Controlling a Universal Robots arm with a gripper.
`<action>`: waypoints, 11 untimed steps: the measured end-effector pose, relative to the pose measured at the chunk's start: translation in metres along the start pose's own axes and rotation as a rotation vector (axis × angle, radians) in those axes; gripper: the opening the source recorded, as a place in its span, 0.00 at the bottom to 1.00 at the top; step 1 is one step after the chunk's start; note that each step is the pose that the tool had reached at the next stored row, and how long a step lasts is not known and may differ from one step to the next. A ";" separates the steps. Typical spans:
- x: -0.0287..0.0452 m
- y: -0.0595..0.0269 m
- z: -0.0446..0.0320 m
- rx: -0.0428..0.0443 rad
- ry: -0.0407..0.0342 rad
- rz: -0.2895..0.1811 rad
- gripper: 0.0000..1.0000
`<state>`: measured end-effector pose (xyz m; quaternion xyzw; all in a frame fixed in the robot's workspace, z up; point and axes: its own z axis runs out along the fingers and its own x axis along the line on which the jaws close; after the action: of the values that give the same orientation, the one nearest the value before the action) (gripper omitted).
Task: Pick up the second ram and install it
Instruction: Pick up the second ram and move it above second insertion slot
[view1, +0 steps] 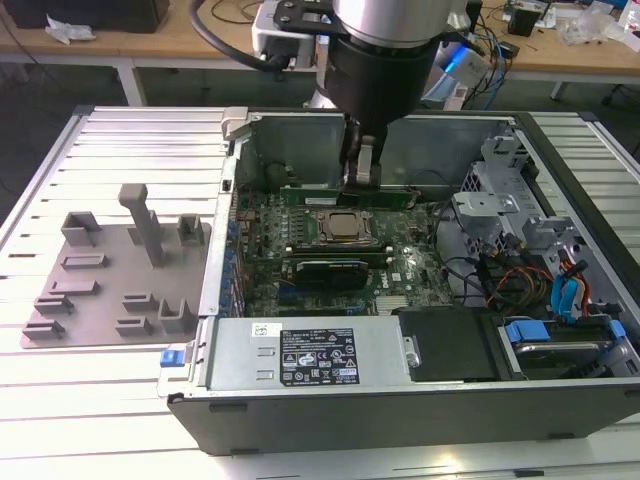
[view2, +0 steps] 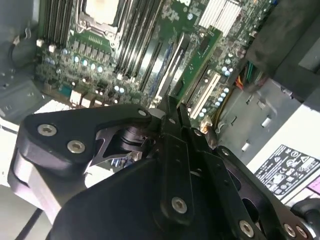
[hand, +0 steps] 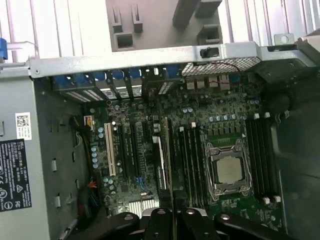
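The gripper (view1: 362, 182) hangs inside the open computer case (view1: 400, 425), in the upper middle of the exterior view. Its fingers (view2: 175, 145) are drawn in narrow and pinch the second ram (view1: 310, 194) at about mid-length. In that view the stick lies level as a thin green strip across the frame, just above the CPU socket (view1: 340, 228) and close in front of the case's far wall. In both wrist views the ram (view2: 200, 62) (hand: 167, 150) runs out from the gripper (view2: 175, 107) (hand: 172, 210) over the motherboard (hand: 220, 112). There it hangs over the expansion slots beside the rows of memory slots (hand: 190, 155). Whether its edge touches a slot cannot be told.

Around it the case is crowded. In the exterior view, a dark card (view1: 325, 270) sits just below the socket. The labelled power supply (view1: 310, 355) fills the lower middle. Bundled cables (view1: 560, 290) and drive bays stand at the exterior view's right. A white expansion slot (hand: 107, 150) lies to one side of the stick. Outside the case, at the exterior view's left, the grey holder tray (view1: 110, 265) rests on the slatted table (view1: 120, 150).
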<state>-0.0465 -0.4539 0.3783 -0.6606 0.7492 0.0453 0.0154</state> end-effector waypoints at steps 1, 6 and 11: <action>-0.0028 -0.0049 0.0011 0.0006 0.0013 0.006 0.11; -0.0143 -0.0193 0.0060 0.0020 0.0039 0.018 0.11; -0.0228 -0.0198 0.0172 0.0042 0.0264 0.008 0.11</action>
<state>-0.0246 -0.4323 0.3621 -0.6581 0.7521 0.0351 0.0067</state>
